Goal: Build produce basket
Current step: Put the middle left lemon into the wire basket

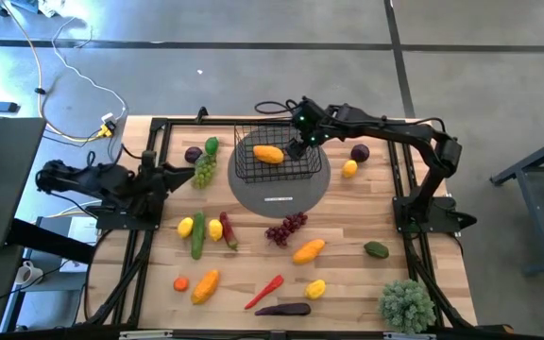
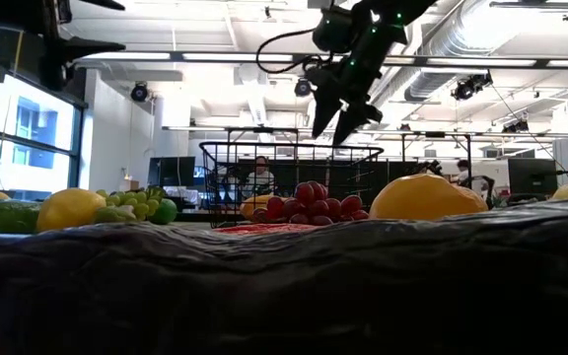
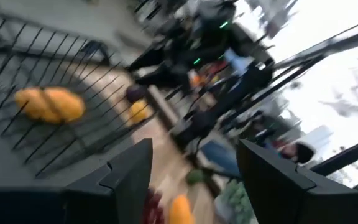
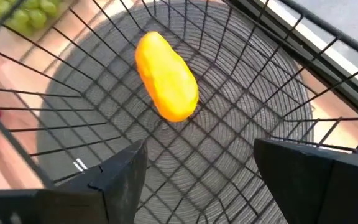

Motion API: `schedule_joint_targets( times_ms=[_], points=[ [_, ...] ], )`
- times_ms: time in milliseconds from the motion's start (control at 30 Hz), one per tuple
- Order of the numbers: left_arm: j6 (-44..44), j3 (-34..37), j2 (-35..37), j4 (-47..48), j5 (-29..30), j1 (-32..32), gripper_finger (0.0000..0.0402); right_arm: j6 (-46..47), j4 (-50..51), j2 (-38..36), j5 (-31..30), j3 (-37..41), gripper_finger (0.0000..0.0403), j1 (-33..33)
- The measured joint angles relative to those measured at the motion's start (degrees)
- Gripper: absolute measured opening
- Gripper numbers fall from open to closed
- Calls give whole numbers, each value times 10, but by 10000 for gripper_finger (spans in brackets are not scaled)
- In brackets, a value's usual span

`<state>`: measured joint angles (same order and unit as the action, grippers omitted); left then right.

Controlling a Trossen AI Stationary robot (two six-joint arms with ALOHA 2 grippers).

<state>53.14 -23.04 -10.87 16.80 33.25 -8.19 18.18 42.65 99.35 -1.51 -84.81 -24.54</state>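
The black wire basket [image 1: 274, 157] stands on the grey round mat [image 1: 280, 189] at the table's far middle. One yellow-orange fruit [image 4: 166, 76] lies on the basket's floor. My right gripper [image 2: 341, 110] hangs open above the basket's right part, slanting down, with nothing between its fingers. My left gripper [image 1: 183, 176] is open and empty at the table's left, pointing level toward the basket. The rest of the produce lies loose on the table: green grapes [image 1: 203, 171], purple grapes [image 1: 286, 228], lemons [image 1: 215, 229], a cucumber [image 1: 197, 238], an eggplant [image 1: 283, 309].
A purple fruit [image 1: 360, 152] and a lemon [image 1: 349, 169] lie right of the basket. An orange fruit [image 1: 308, 250] and a green one [image 1: 376, 249] lie nearer. A bushy potted plant [image 1: 406, 304] stands at the near right corner. Black frame rails [image 1: 149, 227] run along the table's sides.
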Motion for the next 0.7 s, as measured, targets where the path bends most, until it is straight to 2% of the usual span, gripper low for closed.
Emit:
schedule_joint_targets(
  times_ms=[167, 300, 500, 700],
  points=[
    [60, -66, -52, 117, -41, 0, 223, 0, 1, -12, -5, -12, 275, 10],
    [99, -105, -97, 162, -85, 0, 223, 0, 11, -13, -5, -32, 275, 11],
    [158, -146, -161, 200, -181, 0, 223, -1, 27, -13, -8, -52, 275, 11],
    [223, -161, -212, 288, -285, -1, 223, -3, 29, -14, -8, -55, 275, 11]
  ],
)
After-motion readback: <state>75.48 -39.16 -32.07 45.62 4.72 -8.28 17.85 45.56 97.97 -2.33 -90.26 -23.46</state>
